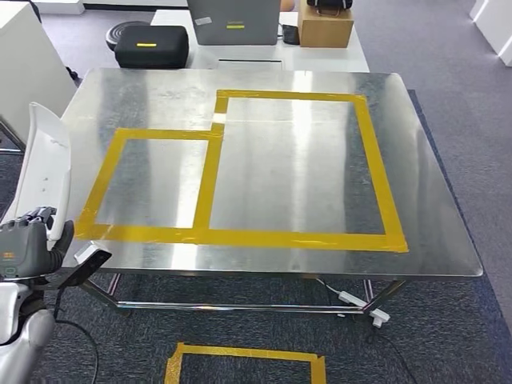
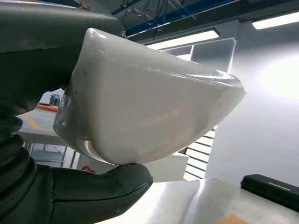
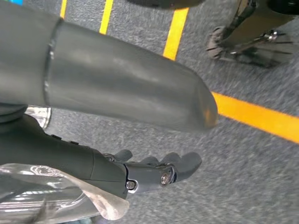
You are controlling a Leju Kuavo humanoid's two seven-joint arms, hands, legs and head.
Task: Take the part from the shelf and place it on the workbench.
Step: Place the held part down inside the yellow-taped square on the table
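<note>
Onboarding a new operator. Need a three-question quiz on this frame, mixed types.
1. True or false: the white part already lies on the workbench.
2. Which hand holds the part? A) left hand B) right hand C) neither
3. Fill in: the boxes taped on the workbench are ____ in colour.

Key: 1 false, it is held up beside the bench's left edge. 2 A. 3 yellow.
</note>
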